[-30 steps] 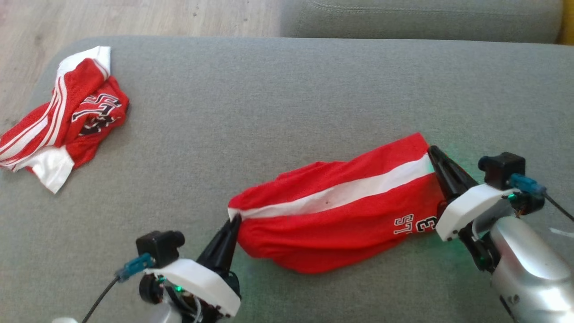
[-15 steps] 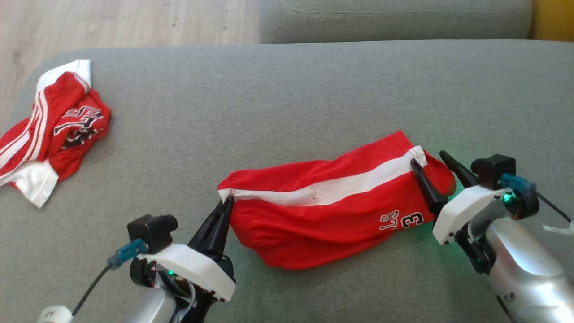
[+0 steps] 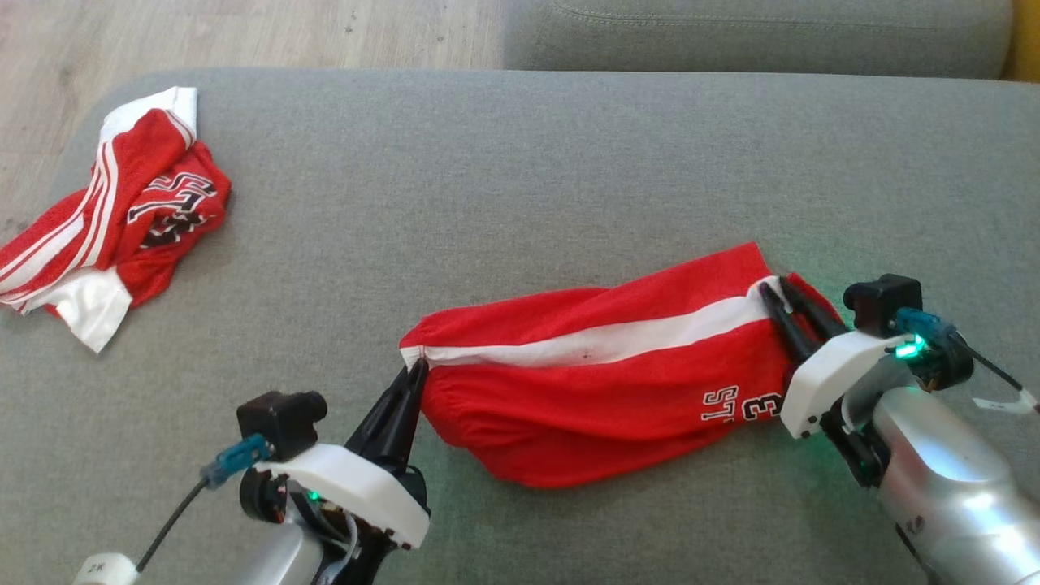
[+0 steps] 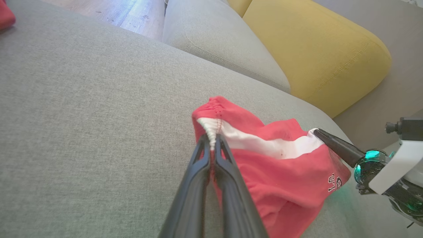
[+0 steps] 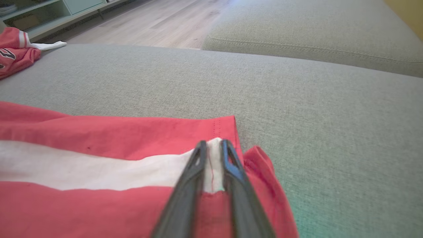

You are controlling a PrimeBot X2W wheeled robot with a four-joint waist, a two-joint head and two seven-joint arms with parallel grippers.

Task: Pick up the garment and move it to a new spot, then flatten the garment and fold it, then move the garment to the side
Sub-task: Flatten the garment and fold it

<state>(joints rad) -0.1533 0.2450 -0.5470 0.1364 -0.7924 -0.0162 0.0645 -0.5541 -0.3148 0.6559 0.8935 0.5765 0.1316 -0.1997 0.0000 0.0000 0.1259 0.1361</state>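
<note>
The garment [image 3: 601,382] is a pair of red shorts with a white side stripe and black-and-white lettering, lying stretched across the grey sofa cushion [image 3: 520,179]. My left gripper [image 3: 416,367] is shut on the gathered white end of the stripe at the garment's left end; in the left wrist view the gripper [image 4: 213,138] pinches that bunched fabric. My right gripper [image 3: 776,291] is at the garment's right end. In the right wrist view its fingers [image 5: 200,155] are pressed onto the white stripe of the garment [image 5: 99,158] at the hem.
A second crumpled red-and-white garment [image 3: 122,219] lies at the cushion's far left corner. Behind the cushion are another grey cushion [image 3: 756,36] and wooden floor [image 3: 244,32]. A yellow cushion [image 4: 314,49] stands beyond the right end. Bare grey fabric lies between the two garments.
The right gripper stood open around the hem half a second ago and is now closing on the white stripe. The left gripper keeps its hold. The camera has shifted slightly.
</note>
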